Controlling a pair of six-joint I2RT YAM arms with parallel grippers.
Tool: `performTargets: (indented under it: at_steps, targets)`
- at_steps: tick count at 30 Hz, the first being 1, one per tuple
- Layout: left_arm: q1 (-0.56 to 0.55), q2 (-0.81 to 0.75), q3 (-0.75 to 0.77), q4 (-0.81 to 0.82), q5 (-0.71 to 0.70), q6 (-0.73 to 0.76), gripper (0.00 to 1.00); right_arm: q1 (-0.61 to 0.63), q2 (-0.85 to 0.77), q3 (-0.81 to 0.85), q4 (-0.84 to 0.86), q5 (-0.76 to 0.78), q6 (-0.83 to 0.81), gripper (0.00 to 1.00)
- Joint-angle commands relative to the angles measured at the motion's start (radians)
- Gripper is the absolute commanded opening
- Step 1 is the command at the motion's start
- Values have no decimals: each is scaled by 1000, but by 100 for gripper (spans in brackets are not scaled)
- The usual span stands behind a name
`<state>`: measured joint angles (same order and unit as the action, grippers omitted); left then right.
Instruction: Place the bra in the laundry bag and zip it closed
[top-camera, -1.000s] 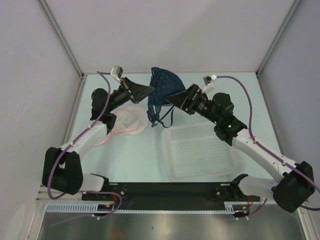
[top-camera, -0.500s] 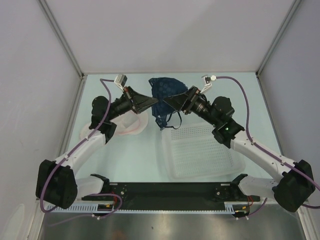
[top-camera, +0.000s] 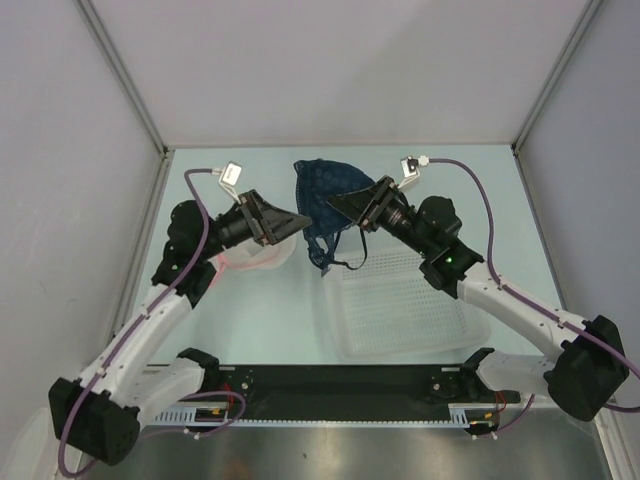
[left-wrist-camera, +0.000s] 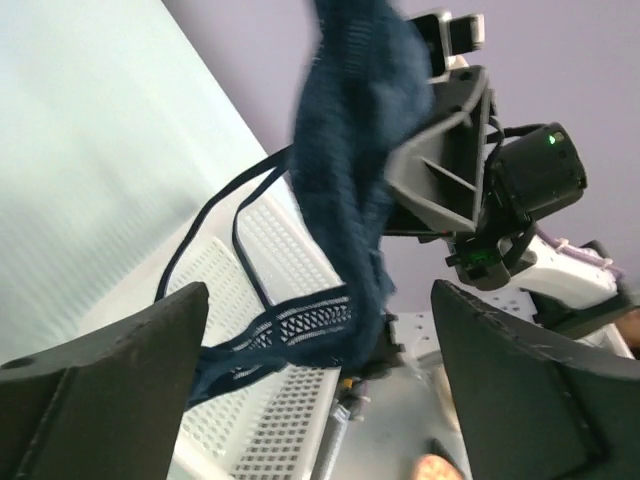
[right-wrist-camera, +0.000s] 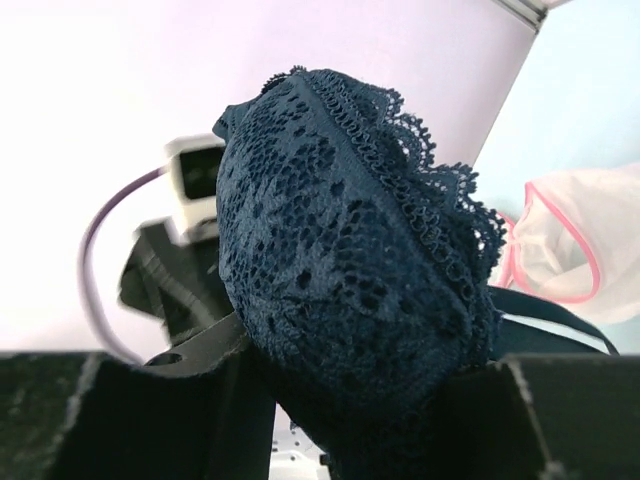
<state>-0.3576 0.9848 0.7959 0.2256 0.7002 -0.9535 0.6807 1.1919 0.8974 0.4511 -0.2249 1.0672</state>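
The dark navy lace bra (top-camera: 318, 192) hangs in the air at mid-table, its straps dangling toward the basket. My right gripper (top-camera: 335, 204) is shut on its cup; in the right wrist view the bra (right-wrist-camera: 350, 270) bulges up from between the jaws of the right gripper (right-wrist-camera: 370, 410). My left gripper (top-camera: 297, 219) stands open just left of the bra, not touching it. From the left wrist the bra (left-wrist-camera: 350, 180) hangs beyond the wide-apart jaws of the left gripper (left-wrist-camera: 320, 400). The laundry bag (top-camera: 262, 258), white mesh with pink trim, lies under the left gripper, also seen as the laundry bag (right-wrist-camera: 560, 240).
A white perforated plastic basket (top-camera: 400, 300) sits right of centre, below the right arm, and shows as the basket (left-wrist-camera: 260, 250) from the left wrist. Grey walls with metal posts close in the back and sides of the table.
My left gripper has opened, let go of the bra and moved toward the front of the table. My right gripper has closed on the bra, which now hangs from it alone.
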Motion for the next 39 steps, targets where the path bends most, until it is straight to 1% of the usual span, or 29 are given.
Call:
performTargets:
  at_steps: [1, 3, 4, 5, 6, 7, 8, 9, 10, 11, 12, 14, 15, 18, 20, 23, 26, 29, 32, 33, 34, 35, 36, 38, 39]
  targets:
    - [-49, -119, 43, -190, -128, 314, 100, 10, -14, 34, -12, 75, 62, 39]
    - [-81, -150, 13, -190, -178, 350, 100, 13, -15, 49, -46, 94, 71, 40]
    - [-128, -176, 3, -190, -201, 364, 99, 19, -15, 54, -54, 99, 66, 40]
    - [-159, -187, -4, -193, -293, 384, 99, 22, -18, 63, -86, 110, 71, 41]
    - [-191, -198, -10, -203, -348, 424, 100, 26, -23, 63, -97, 134, 79, 41]
    - [-260, -208, -15, -218, -425, 436, 99, 31, -28, 63, -101, 143, 95, 41]
    - [-292, -230, -29, -218, -497, 461, 100, 34, -32, 60, -107, 154, 108, 41]
    - [-328, -239, -35, -218, -654, 476, 99, 39, -35, 60, -117, 177, 117, 41]
    - [-395, -244, -38, -218, -733, 492, 99, 49, -35, 63, -121, 188, 122, 41]
    - [-423, -230, -35, -218, -795, 515, 99, 59, -40, 69, -146, 218, 120, 41]
    - [-446, -224, -32, -218, -894, 516, 99, 71, -43, 86, -163, 225, 113, 41]
    - [-504, -197, -26, -218, -968, 522, 99, 97, -43, 100, -204, 303, 105, 41]
    - [-544, -186, -23, -218, -1034, 527, 100, 102, -44, 112, -215, 317, 108, 41]
    - [-613, -138, -1, -216, -1110, 552, 99, 129, -35, 132, -268, 375, 117, 42]
    - [-641, -114, 20, -218, -1189, 558, 99, 149, -35, 141, -290, 430, 117, 42]
    - [-669, -68, 55, -273, -1297, 544, 100, 181, -35, 156, -322, 491, 116, 43]
    - [-672, -48, 74, -292, -1326, 536, 100, 213, -38, 164, -337, 547, 109, 43]
    - [-672, -37, 94, -292, -1305, 538, 97, 241, -37, 169, -353, 588, 96, 45]
    - [-672, -31, 104, -289, -1276, 536, 87, 250, -37, 167, -344, 593, 88, 47]
    - [-672, -31, 106, -284, -1265, 539, 82, 252, -35, 163, -338, 593, 83, 48]
    - [-672, -28, 106, -284, -1254, 545, 78, 252, -38, 161, -328, 593, 70, 51]
    - [-672, -26, 109, -287, -1239, 552, 72, 253, -41, 160, -328, 598, 65, 53]
    - [-672, -28, 109, -290, -1217, 550, 57, 252, -44, 153, -325, 598, 57, 54]
    - [-672, -38, 101, -290, -1194, 547, 47, 252, -60, 146, -313, 598, 25, 62]
    - [-672, -44, 98, -289, -1176, 545, 41, 252, -64, 134, -308, 598, 14, 65]
